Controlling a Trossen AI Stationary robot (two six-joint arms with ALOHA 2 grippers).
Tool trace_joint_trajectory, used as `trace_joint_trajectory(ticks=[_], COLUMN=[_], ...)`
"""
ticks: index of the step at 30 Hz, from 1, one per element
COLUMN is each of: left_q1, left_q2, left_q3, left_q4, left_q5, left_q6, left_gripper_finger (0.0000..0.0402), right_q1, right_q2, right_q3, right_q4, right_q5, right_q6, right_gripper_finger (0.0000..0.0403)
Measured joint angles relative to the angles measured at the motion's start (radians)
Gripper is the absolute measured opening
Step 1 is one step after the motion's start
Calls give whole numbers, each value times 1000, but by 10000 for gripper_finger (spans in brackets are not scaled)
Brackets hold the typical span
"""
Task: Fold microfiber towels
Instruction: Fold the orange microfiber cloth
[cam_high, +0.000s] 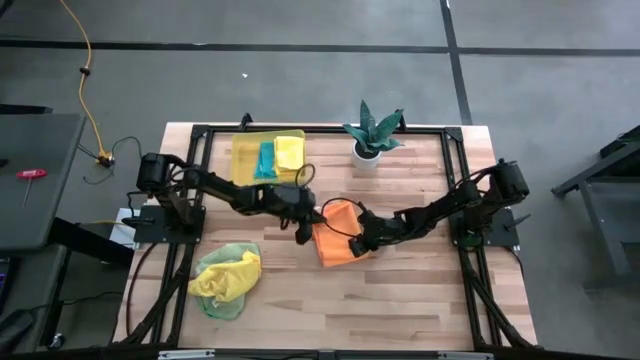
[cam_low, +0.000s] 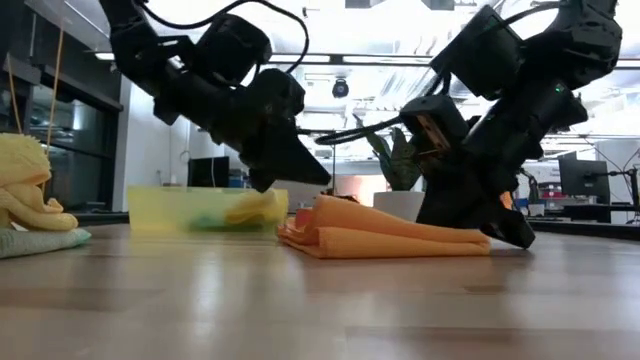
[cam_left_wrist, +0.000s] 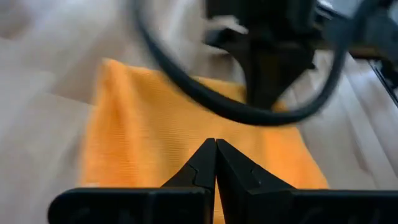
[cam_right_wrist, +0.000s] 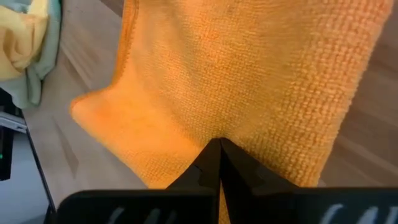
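An orange microfiber towel (cam_high: 335, 240) lies folded in layers on the wooden table near its middle; it also shows in the low view (cam_low: 390, 235). My left gripper (cam_high: 303, 236) is shut and hovers just above the towel's left end (cam_low: 322, 180), touching nothing; its wrist view shows the shut tips (cam_left_wrist: 216, 146) over the orange cloth (cam_left_wrist: 143, 124). My right gripper (cam_high: 357, 245) is shut at the towel's right side (cam_low: 515, 235). My right gripper has its shut fingertips against the top layer of the orange towel (cam_right_wrist: 249, 118), near the towel's right side. It comes slanting down from the table's right. The towel lies flat on the table under it. I cannot tell whether any cloth is caught between the tips.
A translucent yellow bin (cam_high: 240, 160) at the far left holds a teal towel (cam_high: 265, 160) and a yellow towel (cam_high: 290, 152). A loose heap of yellow and light green towels (cam_high: 225, 278) lies at the near left. A potted plant (cam_high: 370, 135) stands at the far middle.
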Motion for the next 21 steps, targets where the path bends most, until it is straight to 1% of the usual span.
trace_joint_trajectory(ticks=[3, 8, 10, 17, 21], left_q1=[-40, -83, -87, -84, -92], left_q2=[8, 8, 14, 108, 138], left_q3=[0, 10, 14, 18, 17], left_q4=[6, 8, 18, 7, 14], left_q5=[-24, -191, -237, -250, -366], left_q6=[-10, -16, -13, 9, -10], left_gripper_finger=[0, 0, 0, 0, 0], right_q1=[0, -3, -3, -5, -5], right_q2=[24, 84, 107, 124, 124], right_q3=[34, 100, 128, 169, 170], right_q4=[-10, -10, -10, -30, -35], right_q5=[0, -1, -2, 20, 18], right_q6=[-20, -31, -40, -45, -37], right_gripper_finger=[0, 0, 0, 0, 0])
